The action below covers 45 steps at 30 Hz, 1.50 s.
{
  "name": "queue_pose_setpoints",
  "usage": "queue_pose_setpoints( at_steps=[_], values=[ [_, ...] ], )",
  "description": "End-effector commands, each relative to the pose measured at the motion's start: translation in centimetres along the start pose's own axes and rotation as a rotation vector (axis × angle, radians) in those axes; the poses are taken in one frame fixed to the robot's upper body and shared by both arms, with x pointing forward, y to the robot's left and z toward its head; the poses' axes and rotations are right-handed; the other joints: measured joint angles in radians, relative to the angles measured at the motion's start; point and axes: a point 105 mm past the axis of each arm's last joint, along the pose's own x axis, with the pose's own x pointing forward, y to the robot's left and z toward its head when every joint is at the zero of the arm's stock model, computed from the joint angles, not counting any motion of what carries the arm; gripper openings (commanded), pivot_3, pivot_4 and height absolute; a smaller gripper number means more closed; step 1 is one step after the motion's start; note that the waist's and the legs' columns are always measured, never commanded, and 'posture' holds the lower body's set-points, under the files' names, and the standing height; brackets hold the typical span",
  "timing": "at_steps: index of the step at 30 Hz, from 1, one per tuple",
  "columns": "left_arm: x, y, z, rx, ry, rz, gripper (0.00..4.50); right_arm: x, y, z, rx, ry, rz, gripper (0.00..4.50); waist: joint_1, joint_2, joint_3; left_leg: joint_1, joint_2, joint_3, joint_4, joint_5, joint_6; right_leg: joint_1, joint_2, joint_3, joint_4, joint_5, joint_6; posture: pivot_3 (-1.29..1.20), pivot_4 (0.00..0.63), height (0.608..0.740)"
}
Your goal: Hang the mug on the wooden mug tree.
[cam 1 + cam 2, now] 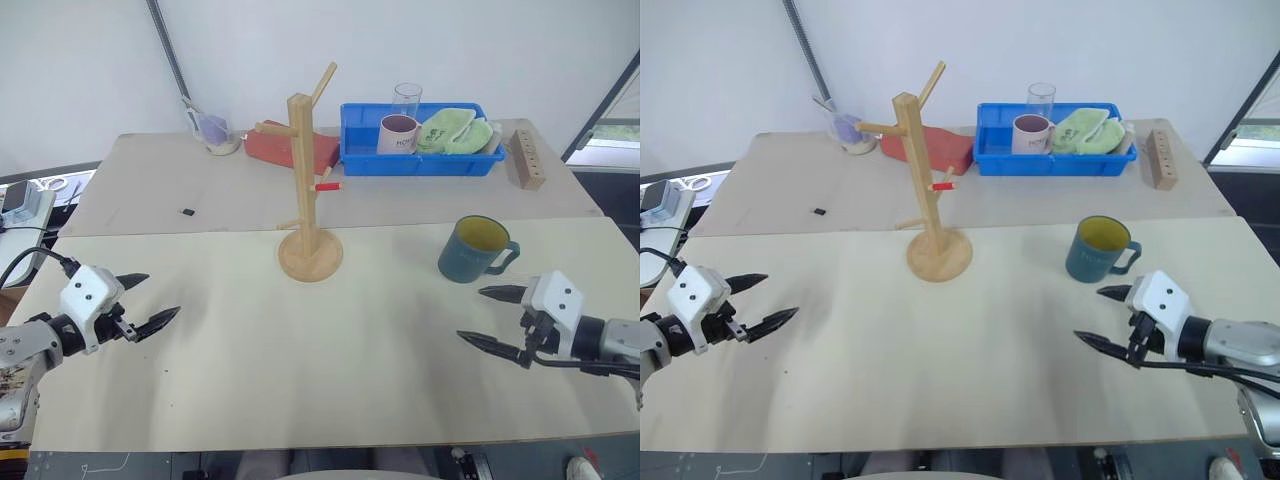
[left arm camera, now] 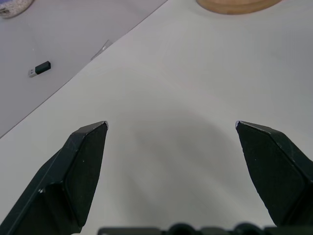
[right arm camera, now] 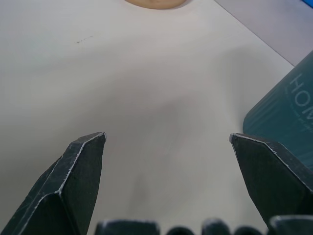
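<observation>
Sitting near the counter's (image 1: 330, 390) far edge, a blue bin (image 1: 420, 160) held a white mug (image 1: 397, 135), a glass (image 1: 407, 98) and a green cloth (image 1: 452, 131). A clear cup (image 1: 214, 131) by the far left corner held something pale and hard to make out. The mug (image 1: 473, 250) stood upright and empty toward the counter's right edge, its lettering cut off in the right wrist view. The right claw (image 1: 492, 317) hovered open just nearer than the mug, apart from it. The left claw (image 1: 150, 300) was open by the left edge. The tree (image 1: 308, 190) stood mid-counter.
</observation>
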Motion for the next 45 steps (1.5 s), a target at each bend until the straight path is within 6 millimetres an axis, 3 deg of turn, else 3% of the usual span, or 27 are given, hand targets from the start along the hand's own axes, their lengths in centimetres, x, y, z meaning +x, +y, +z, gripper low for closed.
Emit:
queue_pose_setpoints(
  at_steps=[1,7,13,17,21,30,32,45],
  values=[
    [-0.5,-1.0,2.4,0.009,-0.065,-0.107,4.50,-0.3,-0.4,0.9,-0.034,-0.026,-0.039,4.50,0.000,-0.001,0.000,0.000,0.000,0.000,0.000,0.000,0.000,0.000,0.000,0.000,0.000,0.000,0.000,0.00,0.150,0.740],
    [2.2,-5.8,7.5,0.064,-0.204,-0.342,4.50,-1.2,-0.3,0.5,0.020,-0.072,-0.206,4.50,0.017,0.000,-0.001,0.000,0.000,0.001,0.000,0.000,0.000,0.002,0.000,0.000,0.001,0.000,0.000,0.00,0.150,0.740],
    [4.7,-10.6,13.5,0.115,-0.360,-0.578,4.50,-2.0,-0.7,0.8,0.100,-0.158,-0.556,4.50,0.020,0.000,-0.002,-0.002,0.000,0.001,0.002,0.000,0.000,0.001,0.002,0.002,0.003,0.000,0.000,0.00,0.150,0.740],
    [5.8,-12.5,15.9,0.141,-0.432,-0.673,4.50,-2.3,-1.5,0.1,0.215,-0.171,-0.758,4.50,0.004,0.000,-0.002,-0.001,0.000,-0.001,0.003,0.000,0.000,0.002,0.004,0.003,0.006,0.001,0.001,0.00,0.150,0.740],
    [7.0,-13.7,16.2,0.181,-0.441,-0.725,4.50,-1.5,-1.7,-0.8,0.321,-0.179,-0.802,4.50,-0.005,0.000,-0.002,0.002,0.000,-0.001,0.004,0.001,0.001,0.002,0.005,0.004,0.012,0.001,0.001,0.00,0.150,0.740],
    [8.9,-15.3,16.9,0.222,-0.488,-0.785,4.50,-1.1,-5.1,-4.5,0.402,-0.130,-0.952,4.50,-0.003,0.000,-0.002,0.003,0.000,-0.002,0.003,0.001,0.002,0.003,0.006,0.005,0.013,0.001,0.001,0.00,0.150,0.740],
    [9.1,-15.6,16.9,0.227,-0.492,-0.789,4.50,-0.9,-5.7,-4.8,0.415,-0.139,-0.965,4.50,-0.004,0.000,-0.002,0.003,-0.001,-0.002,0.003,0.006,0.010,0.003,0.006,0.006,0.013,0.001,0.001,0.00,0.150,0.740],
    [8.8,-15.0,16.3,0.241,-0.484,-0.788,4.50,-0.6,-8.6,-5.4,0.439,-0.180,-0.992,4.50,-0.005,0.000,-0.002,0.003,-0.001,-0.002,0.003,0.007,0.011,0.003,0.009,0.010,0.013,0.001,0.001,0.00,0.150,0.740]
  ],
)
